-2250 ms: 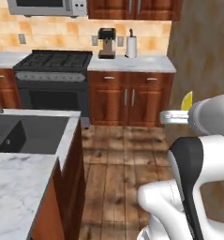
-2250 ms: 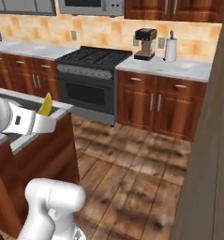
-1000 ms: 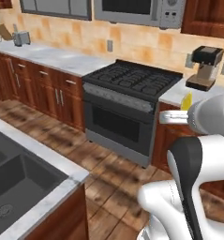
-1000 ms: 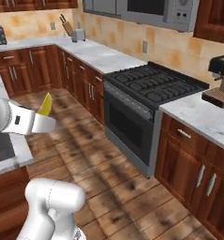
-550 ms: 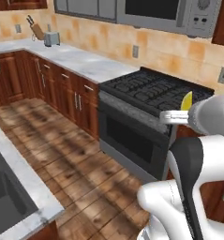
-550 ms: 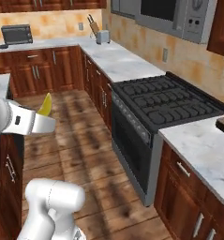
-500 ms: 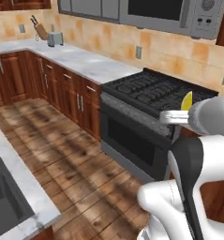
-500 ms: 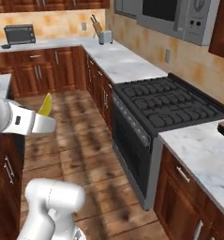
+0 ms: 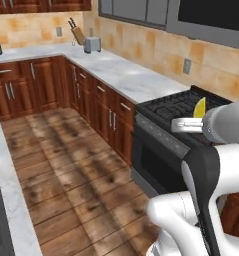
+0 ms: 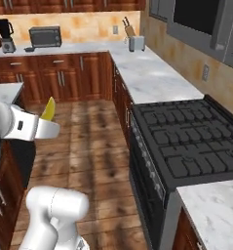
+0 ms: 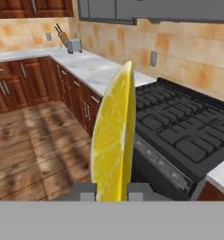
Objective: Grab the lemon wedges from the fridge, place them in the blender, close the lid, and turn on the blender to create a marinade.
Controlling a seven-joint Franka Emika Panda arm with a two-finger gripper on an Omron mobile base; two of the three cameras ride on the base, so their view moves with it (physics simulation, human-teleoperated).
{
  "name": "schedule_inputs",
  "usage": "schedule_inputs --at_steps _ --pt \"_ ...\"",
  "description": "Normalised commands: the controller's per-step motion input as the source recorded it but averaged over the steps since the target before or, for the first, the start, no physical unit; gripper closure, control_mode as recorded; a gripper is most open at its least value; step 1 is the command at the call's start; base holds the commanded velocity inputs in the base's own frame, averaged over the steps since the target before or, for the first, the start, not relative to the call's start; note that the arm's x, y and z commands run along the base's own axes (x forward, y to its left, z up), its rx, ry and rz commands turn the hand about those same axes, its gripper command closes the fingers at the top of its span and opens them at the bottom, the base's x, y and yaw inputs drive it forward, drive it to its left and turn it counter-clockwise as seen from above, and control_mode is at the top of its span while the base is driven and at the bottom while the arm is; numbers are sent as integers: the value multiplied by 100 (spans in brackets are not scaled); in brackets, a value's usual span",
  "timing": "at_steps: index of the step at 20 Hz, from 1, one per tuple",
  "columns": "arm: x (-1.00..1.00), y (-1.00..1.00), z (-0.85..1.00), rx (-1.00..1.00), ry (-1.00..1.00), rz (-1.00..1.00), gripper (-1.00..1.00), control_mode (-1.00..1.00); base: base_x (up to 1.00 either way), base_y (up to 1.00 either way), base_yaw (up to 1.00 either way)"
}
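Wood floor (image 9: 66, 165) and brown cupboards (image 10: 64, 73) run along the kitchen walls, under a pale stone counter (image 10: 152, 78). My base has turned since a moment ago, so the whole picture has slid: the black stove (image 9: 191, 107) that sat in the middle is now close beside me, and the corner with the knife block (image 9: 76, 34) and toaster (image 9: 92, 44) has come into sight. My right base view sees the blender (image 10: 7, 34) and the toaster oven (image 10: 45, 36) far off on the back counter; my left base view sees only the toaster oven's end. My end effector (image 11: 111, 191) is clenched on a lemon wedge (image 11: 114, 136), same as before. The wedge stands upright between my two fingertips (image 11: 84, 192), its thin yellow point sticking up past them, over the floor beside the stove.
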Motion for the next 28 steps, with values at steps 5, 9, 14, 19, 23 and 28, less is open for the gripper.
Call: schedule_inputs --at_steps 5,9,14,19,23,28 --pt "0 0 0 0 0 0 100 100 100 19 19" --pt "0 0 0 0 0 0 100 100 100 9 20" --pt "0 0 0 0 0 0 100 100 100 0 26" --pt "0 0 0 0 0 0 100 100 100 0 29" --pt "0 0 0 0 0 0 100 100 100 0 31" --pt "0 0 0 0 0 0 100 100 100 -3 33"
